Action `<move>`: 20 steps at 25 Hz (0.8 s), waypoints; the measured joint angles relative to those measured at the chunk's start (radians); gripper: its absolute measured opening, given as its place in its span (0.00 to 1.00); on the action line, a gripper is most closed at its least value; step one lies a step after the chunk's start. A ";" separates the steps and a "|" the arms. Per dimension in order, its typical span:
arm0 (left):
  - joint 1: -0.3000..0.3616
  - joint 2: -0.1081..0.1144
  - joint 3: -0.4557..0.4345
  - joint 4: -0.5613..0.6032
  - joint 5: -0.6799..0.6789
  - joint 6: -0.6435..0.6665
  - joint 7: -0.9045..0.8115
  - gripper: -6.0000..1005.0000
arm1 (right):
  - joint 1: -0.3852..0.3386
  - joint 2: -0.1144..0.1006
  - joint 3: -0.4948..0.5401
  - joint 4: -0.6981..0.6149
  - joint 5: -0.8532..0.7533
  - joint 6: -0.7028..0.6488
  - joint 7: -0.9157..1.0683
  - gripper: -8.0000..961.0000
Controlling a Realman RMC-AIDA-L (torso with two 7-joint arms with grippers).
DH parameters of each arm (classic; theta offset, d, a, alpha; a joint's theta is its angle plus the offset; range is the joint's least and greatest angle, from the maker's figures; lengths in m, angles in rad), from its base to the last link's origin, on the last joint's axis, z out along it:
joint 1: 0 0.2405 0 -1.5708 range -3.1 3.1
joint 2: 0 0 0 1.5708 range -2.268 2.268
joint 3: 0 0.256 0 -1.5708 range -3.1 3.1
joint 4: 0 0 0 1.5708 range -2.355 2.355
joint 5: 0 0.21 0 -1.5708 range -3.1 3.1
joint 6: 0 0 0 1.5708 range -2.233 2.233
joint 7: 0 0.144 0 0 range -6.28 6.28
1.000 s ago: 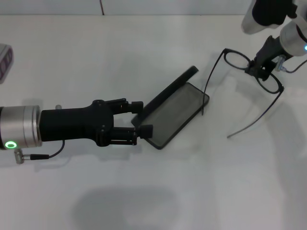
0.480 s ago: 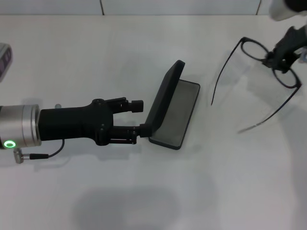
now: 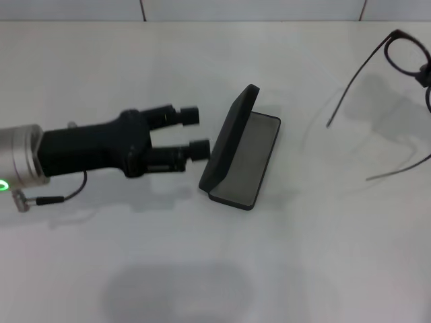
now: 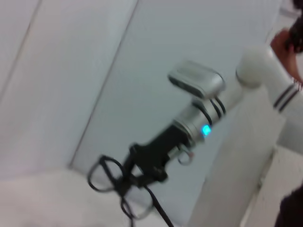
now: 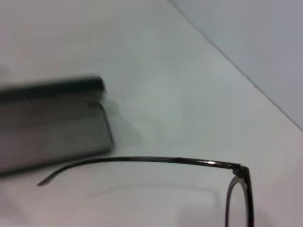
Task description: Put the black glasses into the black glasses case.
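Glasses (image 3: 404,57): light, springy, fragile; best held at bridge. Right gripper (image 4: 137,172) clamped on them there. Left gripper (image 3: 192,132) spread, empty, beside open case (image 3: 242,158).

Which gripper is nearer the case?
Left. The left gripper sits open right beside the case, at its raised lid. The right gripper is far off, holding the glasses up at the table's right edge.

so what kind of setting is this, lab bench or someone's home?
Most likely a lab or test bench: a bare white table against plain pale wall panels, holding only the black glasses case. The right gripper holds the black glasses in the air; the left gripper is beside the case.
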 joint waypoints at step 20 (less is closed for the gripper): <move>-0.135 -0.060 0.006 -0.005 -0.190 0.048 0.141 0.52 | 0.002 -0.117 0.155 0.475 0.508 -0.267 -0.232 0.12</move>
